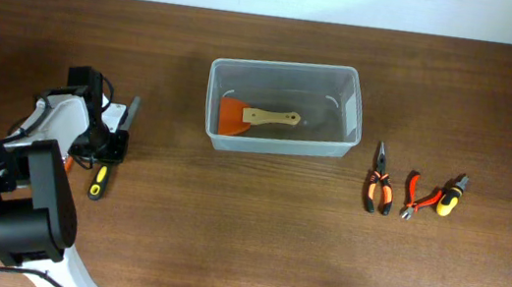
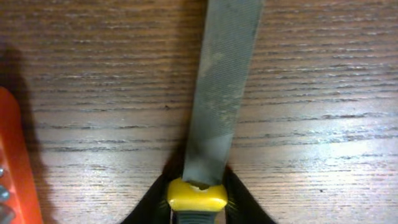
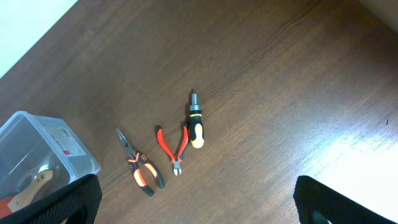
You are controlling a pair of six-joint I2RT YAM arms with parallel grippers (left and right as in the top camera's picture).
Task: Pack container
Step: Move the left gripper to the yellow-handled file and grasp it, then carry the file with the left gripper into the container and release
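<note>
The container (image 1: pixel 279 145) sits at mid-width on the desk (image 1: pixel 253 242), nearer the far edge than the near one, with bare wood on all four sides and a broad open strip along the near edge. It is a clear, colourless tub with rounded corners and a rim, open at the top. An orange scraper (image 1: pixel 252 116) with a pale wooden handle lies flat in it. Toward the right edge, starting close beside the tub, three hand tools lie side by side: needle-nose pliers (image 1: pixel 379 183), small cutters (image 1: pixel 412 195) and a yellow-and-black screwdriver (image 1: pixel 450 196).

Near the left edge the left arm reaches down over a file (image 2: pixel 224 93) lying flat on the wood. The left tool (image 2: pixel 196 200) is closed in on the file's yellow collar, one finger on each side. The right tool (image 3: pixel 196 202) hangs high above the right end of the desk, its fingers (image 3: pixel 74 199) spread wide and holding nothing.
</note>
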